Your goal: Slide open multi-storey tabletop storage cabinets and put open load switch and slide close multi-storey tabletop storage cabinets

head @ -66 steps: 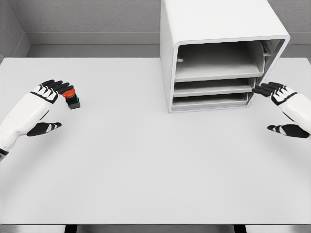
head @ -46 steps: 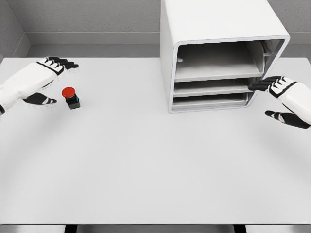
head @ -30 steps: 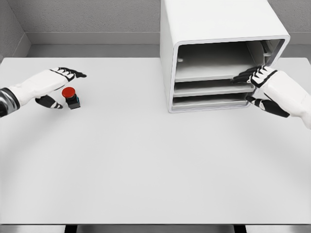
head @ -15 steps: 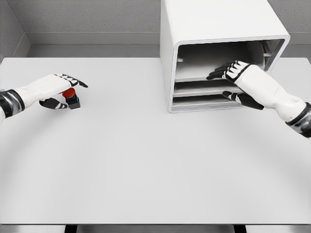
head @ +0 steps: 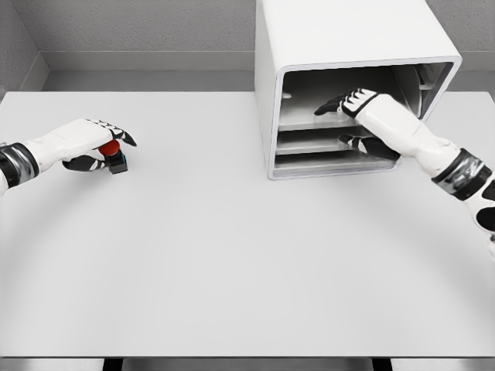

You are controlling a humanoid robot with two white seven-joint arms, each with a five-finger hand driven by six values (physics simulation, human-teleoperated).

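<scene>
The load switch (head: 117, 163), a small black block with a red round cap, stands on the table (head: 232, 247) at the far left. My left hand (head: 108, 147) lies over it, fingers stretched across the red cap and thumb low on its left side; the switch still rests on the table. The white three-storey cabinet (head: 265, 93) stands at the back right with its front open toward me. My right hand (head: 334, 124) reaches into that front, fingers spread over the top shelf edge and thumb down at the middle tray, holding nothing.
A grey wall runs behind the table. The cabinet's three trays (head: 309, 143) sit pushed in, one above another. The table's front edge runs along the bottom of the view.
My right hand has swung left from beside the cabinet into its open front. My left hand has come in from the left of the switch and settled over its cap. The switch has not moved.
</scene>
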